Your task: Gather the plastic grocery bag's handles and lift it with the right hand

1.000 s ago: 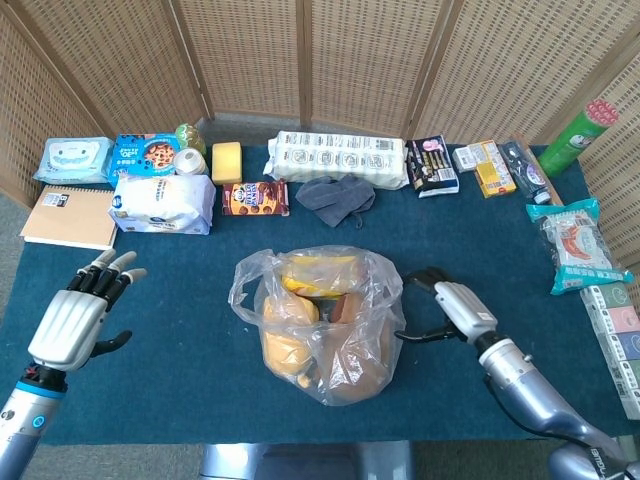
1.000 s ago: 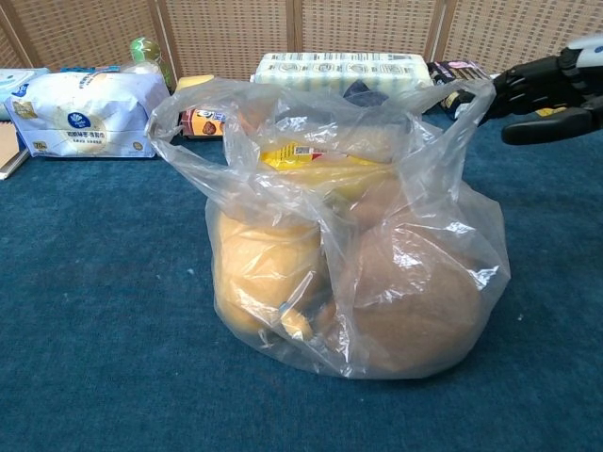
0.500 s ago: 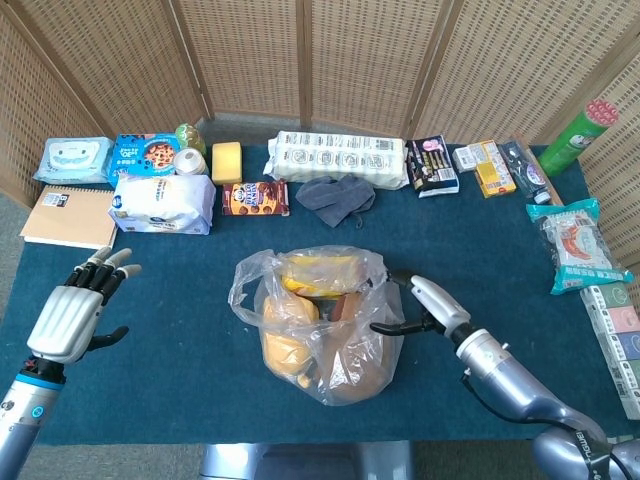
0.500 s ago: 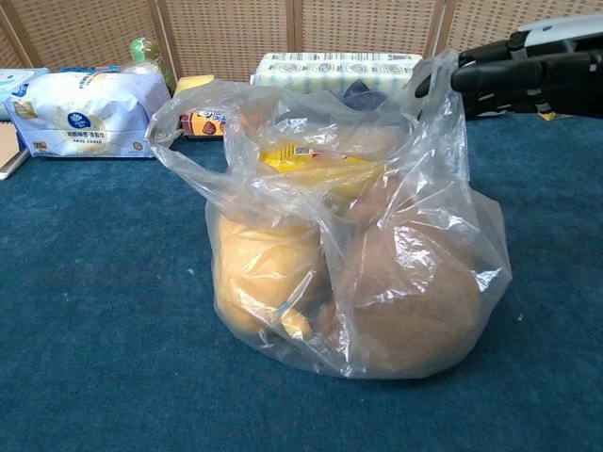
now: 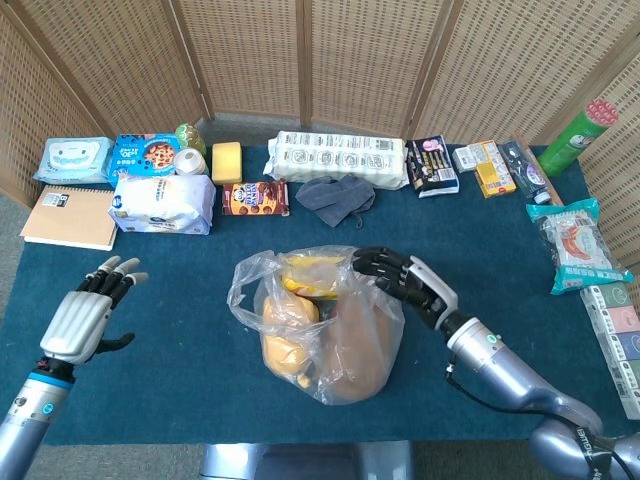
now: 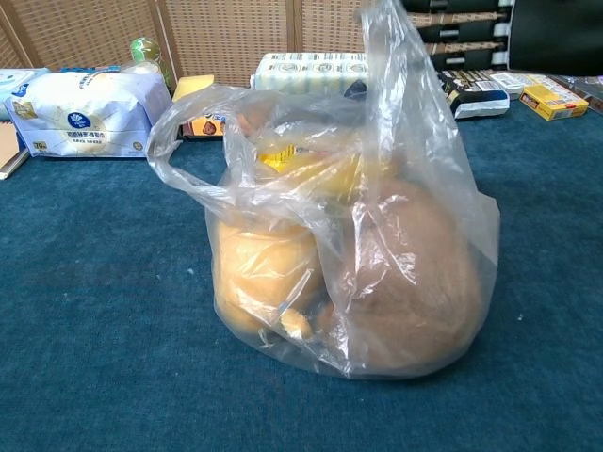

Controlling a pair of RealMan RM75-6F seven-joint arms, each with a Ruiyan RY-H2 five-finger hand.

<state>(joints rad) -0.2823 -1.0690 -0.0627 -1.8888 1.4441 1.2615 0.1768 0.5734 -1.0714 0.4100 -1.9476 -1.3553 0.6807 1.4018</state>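
A clear plastic grocery bag (image 5: 330, 345) (image 6: 396, 273) full of yellow and brown food stands at the middle of the blue table (image 5: 180, 370). My right hand (image 5: 405, 283) (image 6: 462, 19) reaches from the right over the bag's top, its dark fingers (image 6: 443, 26) stretched through the right handle (image 6: 382, 56). That handle is pulled up taut. The left handle (image 5: 243, 285) (image 6: 174, 141) droops loose on the bag's far side from this hand. My left hand (image 5: 85, 318) hovers open, fingers spread, near the table's left front, well away from the bag.
Groceries line the back edge: a white pack (image 5: 162, 203), a chocolate box (image 5: 255, 198), a grey cloth (image 5: 335, 195), a long roll pack (image 5: 340, 158). A notebook (image 5: 68, 217) lies far left. Packets (image 5: 572, 243) and a green tube (image 5: 578, 138) sit at the right.
My right hand moved left and up from beside the bag, went through the right handle and raised it. The left hand shifted slightly and stays open.
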